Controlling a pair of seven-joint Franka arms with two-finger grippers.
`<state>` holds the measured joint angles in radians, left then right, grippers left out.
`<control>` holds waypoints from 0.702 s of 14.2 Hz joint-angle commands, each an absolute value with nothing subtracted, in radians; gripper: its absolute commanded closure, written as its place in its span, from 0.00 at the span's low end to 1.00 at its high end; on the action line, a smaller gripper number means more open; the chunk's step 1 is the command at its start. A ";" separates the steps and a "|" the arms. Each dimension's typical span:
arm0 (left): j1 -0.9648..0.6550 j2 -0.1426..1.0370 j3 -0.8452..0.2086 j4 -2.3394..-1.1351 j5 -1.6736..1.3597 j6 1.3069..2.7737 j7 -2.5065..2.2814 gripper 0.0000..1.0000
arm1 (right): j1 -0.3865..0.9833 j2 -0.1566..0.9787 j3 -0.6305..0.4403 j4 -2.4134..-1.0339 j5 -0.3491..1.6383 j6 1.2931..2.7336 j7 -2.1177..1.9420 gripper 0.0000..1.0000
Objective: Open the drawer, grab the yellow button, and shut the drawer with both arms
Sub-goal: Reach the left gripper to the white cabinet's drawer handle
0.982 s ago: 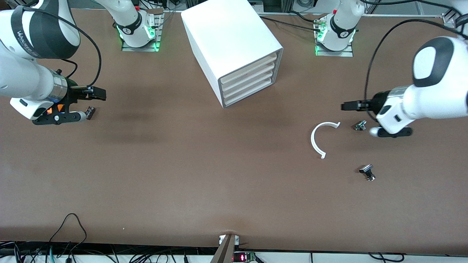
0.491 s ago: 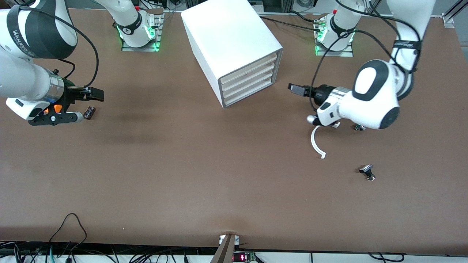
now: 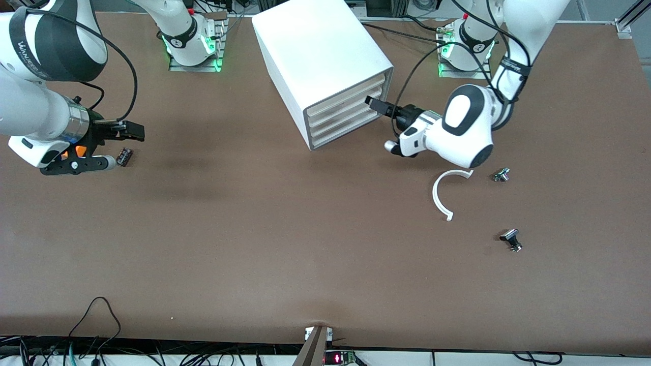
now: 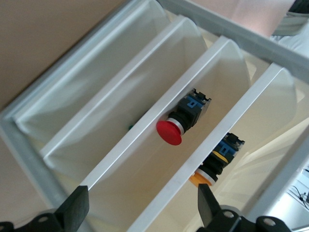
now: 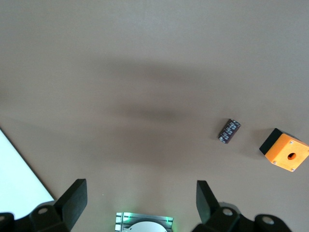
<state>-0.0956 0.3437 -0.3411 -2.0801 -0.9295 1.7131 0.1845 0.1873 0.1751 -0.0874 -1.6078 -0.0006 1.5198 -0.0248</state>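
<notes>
**Left gripper open at the drawer fronts, orange button inside the top drawer**

The right gripper (image 3: 133, 131) hangs high over the table (image 3: 254, 229) at the right arm's end. Its fingers (image 5: 72, 198) are spread wide and hold nothing, and this arm waits. Just beside it on the table lies a small dark cylinder (image 3: 124, 156). An orange square box (image 5: 285, 150) with a hole in its top sits close to the cylinder, mostly under the right wrist in the front view.

The white cabinet (image 3: 315, 46) stands mid-table, farther from the front camera, turned so its four drawer fronts face toward the left arm's end. All four fronts sit flush with the frame, and the drawer (image 3: 346, 94) on top is shut like the rest.

The left wrist view looks in over the low front lips. The button (image 4: 212, 164) lies in the top drawer near its front. Its long axis runs along the drawer's width, with the orange cap toward one side and the black-and-blue body toward the other. A red-capped button (image 4: 170, 131) lies the same way in the drawer just below.

The left gripper (image 3: 374, 104) is in front of the drawers, at the cabinet's corner toward the left arm's end. Its fingers (image 4: 77, 208) are apart with nothing between them, and whether they touch a drawer front cannot be told.

Nearer the front camera, toward the left arm's end, a white arc (image 3: 438, 195) lies on the table. Two small metal parts (image 3: 501, 175) (image 3: 511, 240) lie near it.
</notes>
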 commanded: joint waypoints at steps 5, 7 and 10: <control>-0.089 0.319 -0.373 -2.186 -1.014 1.743 0.434 0.03 | 0.187 0.187 -0.089 -1.583 0.034 1.516 -0.063 0.00; -0.086 0.318 -0.373 -2.204 -1.037 1.741 0.492 0.04 | 0.192 0.187 -0.086 -1.583 0.035 1.522 -0.063 0.00; -0.072 0.293 -0.373 -2.194 -1.038 1.695 0.497 0.05 | 0.193 0.186 -0.084 -1.583 0.035 1.528 -0.063 0.00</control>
